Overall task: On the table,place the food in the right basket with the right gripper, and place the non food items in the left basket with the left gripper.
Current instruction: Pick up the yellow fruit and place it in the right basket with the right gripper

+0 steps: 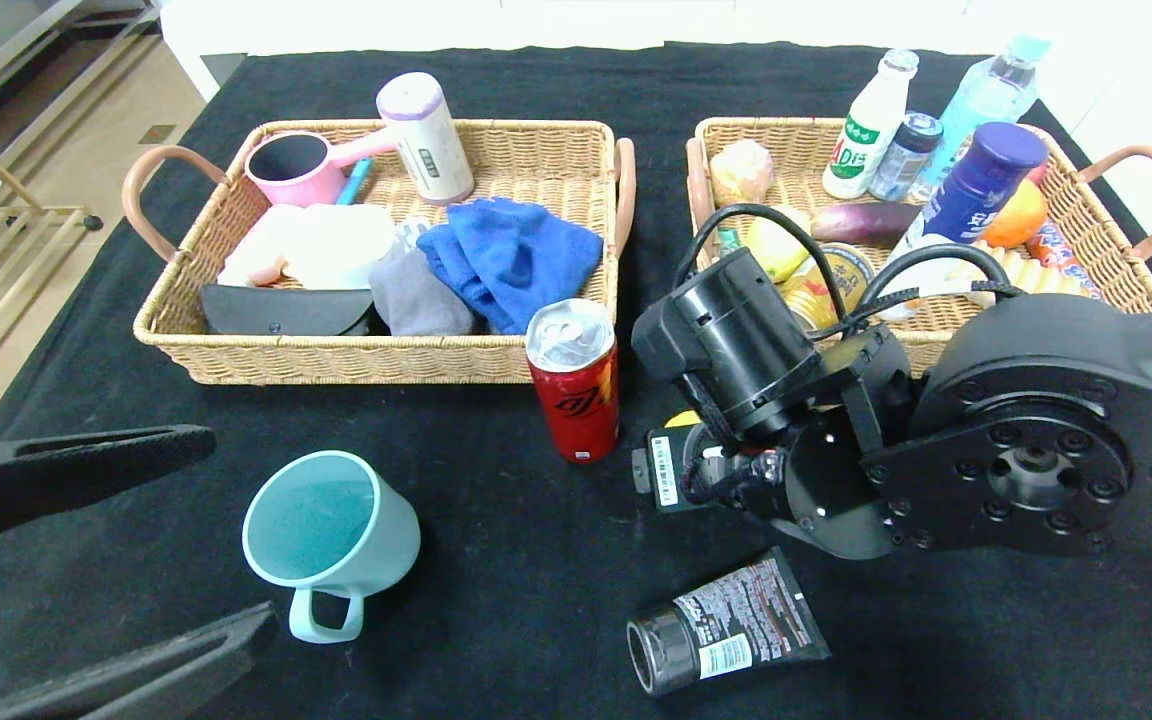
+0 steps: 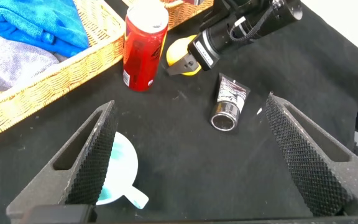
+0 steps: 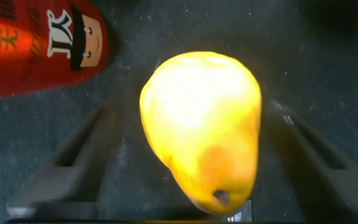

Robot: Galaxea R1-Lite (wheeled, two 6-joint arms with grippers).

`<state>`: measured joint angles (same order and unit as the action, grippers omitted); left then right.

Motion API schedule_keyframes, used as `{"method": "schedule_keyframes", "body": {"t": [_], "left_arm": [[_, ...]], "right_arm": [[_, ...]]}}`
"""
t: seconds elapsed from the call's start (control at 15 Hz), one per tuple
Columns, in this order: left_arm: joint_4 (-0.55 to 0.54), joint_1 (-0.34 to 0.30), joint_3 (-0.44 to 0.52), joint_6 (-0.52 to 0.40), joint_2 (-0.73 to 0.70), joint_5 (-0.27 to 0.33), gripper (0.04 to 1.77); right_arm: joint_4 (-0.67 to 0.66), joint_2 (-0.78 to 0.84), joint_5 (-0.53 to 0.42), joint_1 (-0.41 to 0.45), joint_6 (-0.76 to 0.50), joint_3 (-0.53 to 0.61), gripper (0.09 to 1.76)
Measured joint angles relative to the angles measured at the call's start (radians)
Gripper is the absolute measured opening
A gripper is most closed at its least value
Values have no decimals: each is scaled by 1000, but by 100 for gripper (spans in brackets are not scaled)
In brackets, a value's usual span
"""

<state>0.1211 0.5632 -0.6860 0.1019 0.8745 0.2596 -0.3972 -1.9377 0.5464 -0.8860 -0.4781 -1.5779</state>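
Note:
A yellow pear point(image 3: 201, 124) lies on the black cloth beside a red soda can point(image 1: 574, 380); only a sliver of the pear point(image 1: 684, 418) shows under my right wrist in the head view. My right gripper point(image 3: 194, 118) is low over the pear, open, one finger on each side with gaps. My left gripper point(image 1: 236, 530) is open and empty at the front left, next to a teal mug point(image 1: 326, 525) lying tilted with its handle toward me. A black tube point(image 1: 726, 625) lies at the front centre. The left wrist view shows the mug point(image 2: 118, 168), the tube point(image 2: 229, 102) and the can point(image 2: 143, 46).
The left wicker basket point(image 1: 356, 360) holds cloths, a pink cup and a bottle. The right wicker basket point(image 1: 1116, 270) holds bottles, fruit, an eggplant and a can. The can stands close to the left basket's front right corner.

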Motion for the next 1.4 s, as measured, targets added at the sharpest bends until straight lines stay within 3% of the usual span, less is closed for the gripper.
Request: {"method": "schedule_keyframes", "body": {"t": [0.13, 0.2, 1.4], "left_arm": [[1, 1, 0, 0, 0, 0, 172], [1, 1, 0, 0, 0, 0, 172], [2, 1, 0, 0, 0, 0, 172]], "right_arm": [[1, -6, 2, 0, 1, 0, 123], [1, -8, 3, 0, 2, 0, 118], [-1, -4, 30, -9, 4, 7, 114]]}}
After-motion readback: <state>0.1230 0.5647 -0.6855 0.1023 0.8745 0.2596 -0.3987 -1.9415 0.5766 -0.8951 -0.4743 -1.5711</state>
